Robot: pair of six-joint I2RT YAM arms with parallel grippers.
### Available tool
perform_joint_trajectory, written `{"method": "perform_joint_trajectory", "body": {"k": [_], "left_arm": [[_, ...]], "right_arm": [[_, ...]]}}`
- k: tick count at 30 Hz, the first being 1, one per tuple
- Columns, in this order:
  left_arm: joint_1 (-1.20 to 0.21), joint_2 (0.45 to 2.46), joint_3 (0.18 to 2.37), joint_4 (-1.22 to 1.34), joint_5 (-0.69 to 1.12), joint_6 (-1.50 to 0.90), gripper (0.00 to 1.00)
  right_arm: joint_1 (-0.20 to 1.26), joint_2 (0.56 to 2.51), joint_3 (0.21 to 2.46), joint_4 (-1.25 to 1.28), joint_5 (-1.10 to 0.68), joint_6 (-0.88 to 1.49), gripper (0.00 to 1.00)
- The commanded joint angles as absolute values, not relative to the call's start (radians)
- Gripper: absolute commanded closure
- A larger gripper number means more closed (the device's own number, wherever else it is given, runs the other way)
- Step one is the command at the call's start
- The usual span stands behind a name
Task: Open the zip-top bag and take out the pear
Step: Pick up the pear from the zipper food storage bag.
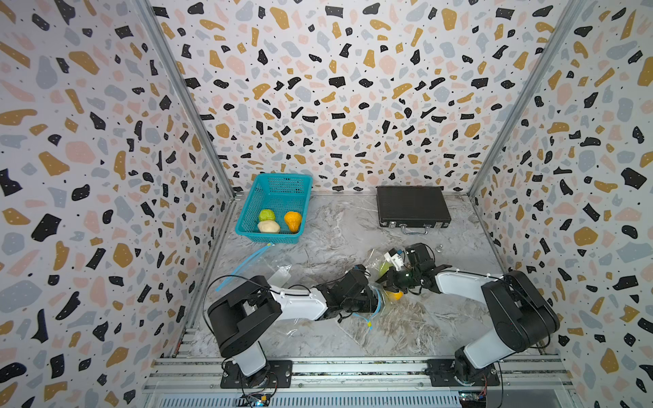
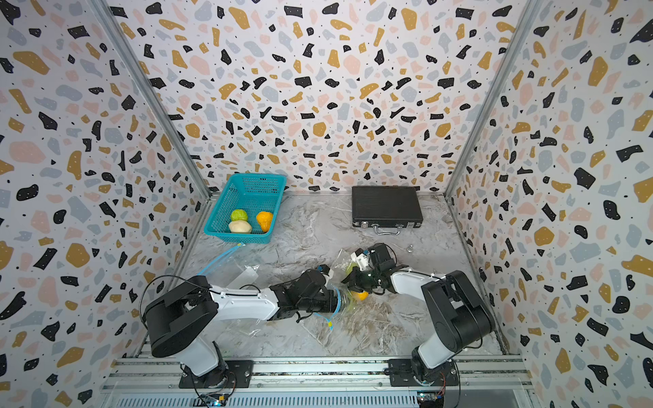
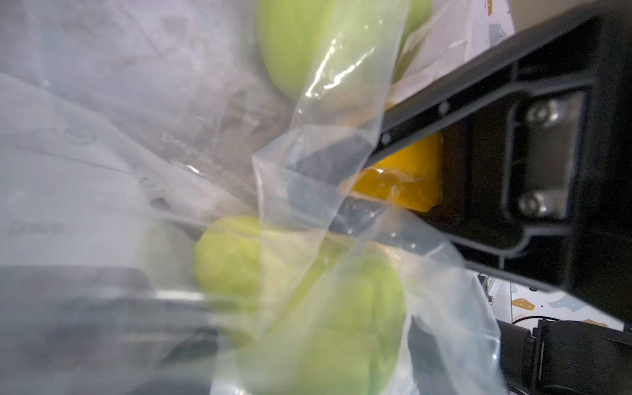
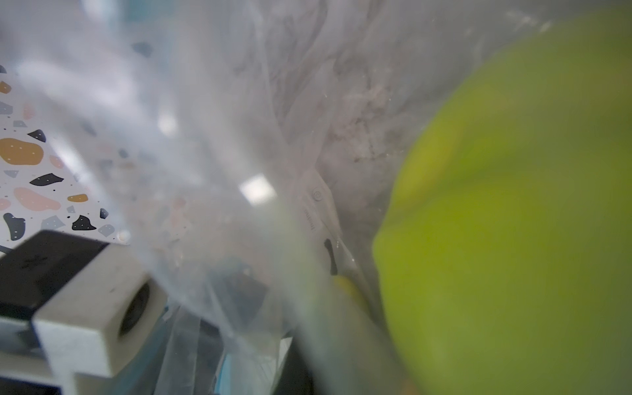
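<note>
The pear [image 3: 307, 307], green and blurred behind clear film, lay inside the zip-top bag [image 1: 374, 256] at the middle of the marble table [image 1: 335, 226], between the two arms; the right wrist view showed it close up [image 4: 513, 222]. An orange fruit [image 1: 394, 295] sat in the bag beside it, on the near side. The bag's blue zip rim [image 1: 380, 300] looped around the left gripper [image 1: 381, 297], which reached into the mouth. In the left wrist view its jaws stood well apart, one black finger [image 3: 478, 113] against the orange fruit and the pear lying in the gap; whether either finger touched the pear could not be told. The right gripper [image 1: 381, 279] came in from the opposite side with its jaws together, apparently pinching the bag's film, which stood raised above it. Farther out, a second clear bag [image 1: 279, 273] with a blue zip strip lay flat by the left arm. A teal basket [image 1: 279, 175] at the far left held a green, a cream and an orange fruit, and a closed black case [image 1: 411, 206] lay at the far right.
</note>
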State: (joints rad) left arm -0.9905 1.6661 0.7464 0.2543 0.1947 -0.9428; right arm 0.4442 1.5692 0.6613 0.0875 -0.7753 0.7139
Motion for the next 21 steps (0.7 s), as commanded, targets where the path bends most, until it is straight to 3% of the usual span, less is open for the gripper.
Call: {"method": "perform_joint_trajectory", "body": {"k": [1, 6, 11, 21], "left_arm": [[-0.991, 1.702, 0.79, 0.286, 0.175, -0.917, 0.13], [-0.991, 1.733, 0.789, 0.295, 0.213, -0.923, 0.27], [-0.986, 1.695, 0.74, 0.296, 0.219, -0.922, 0.48], [-0.862, 1.369, 0.628, 0.054, 0.208, -0.838, 0.53]], "right_arm": [[0.448, 1.578, 0.631, 0.072, -0.768, 0.721, 1.0], [0.448, 1.578, 0.627, 0.071, -0.769, 0.718, 1.0], [0.447, 1.576, 0.629, 0.07, -0.767, 0.718, 1.0], [0.446, 1.508, 0.621, -0.009, -0.605, 0.725, 1.0]]}}
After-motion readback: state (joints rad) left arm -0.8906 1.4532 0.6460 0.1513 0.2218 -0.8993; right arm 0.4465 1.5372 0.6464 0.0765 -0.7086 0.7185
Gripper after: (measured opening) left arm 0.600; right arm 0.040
